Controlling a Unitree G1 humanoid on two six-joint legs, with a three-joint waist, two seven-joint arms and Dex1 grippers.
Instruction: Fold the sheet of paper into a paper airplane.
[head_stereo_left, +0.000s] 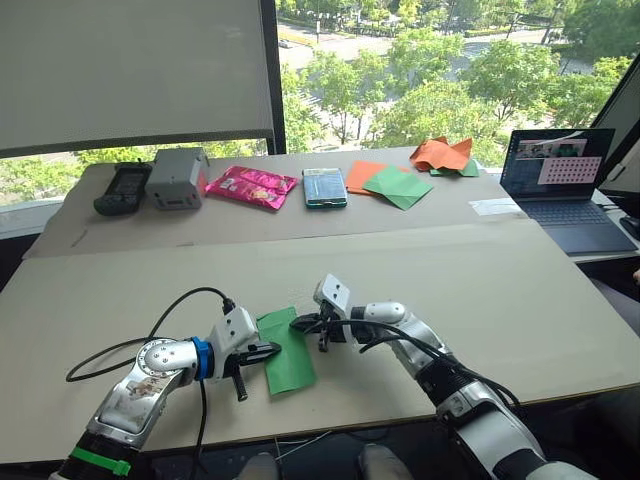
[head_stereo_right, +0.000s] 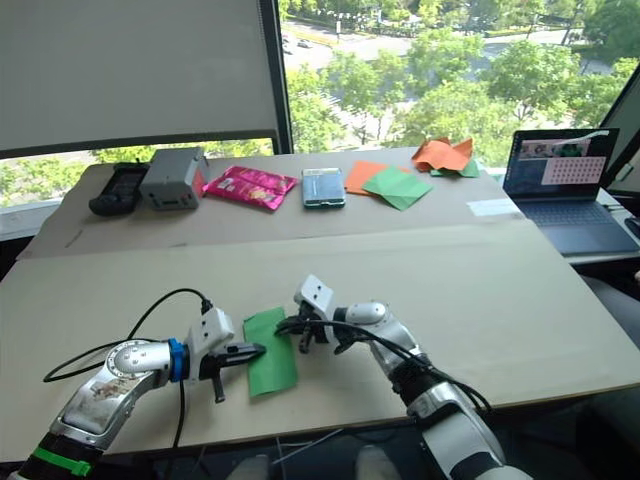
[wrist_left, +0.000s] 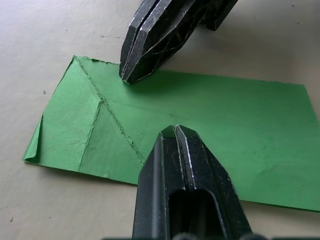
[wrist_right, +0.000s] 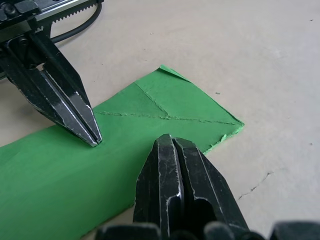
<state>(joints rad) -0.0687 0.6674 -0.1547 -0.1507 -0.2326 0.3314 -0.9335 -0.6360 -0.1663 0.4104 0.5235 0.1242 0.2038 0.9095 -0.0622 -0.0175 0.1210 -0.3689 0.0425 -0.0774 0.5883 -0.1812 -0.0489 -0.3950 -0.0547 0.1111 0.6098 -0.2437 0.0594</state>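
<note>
Item, green paper (head_stereo_left: 286, 348): folded strip lying flat on my worktop (head_stereo_left: 500, 290) near its near edge, thin, light, limp, tear-prone, so I'd pinch an edge; left tool (head_stereo_left: 268, 351) and right tool (head_stereo_left: 300, 323) both clenched empty, tips pressing it from either side.

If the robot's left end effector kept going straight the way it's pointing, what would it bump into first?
Probably the right end effector. The left end effector, fingers shut, rests its tip on the green sheet of paper and points across it at the right one, whose shut tip presses the sheet's far edge. Depth is uncertain.
</note>
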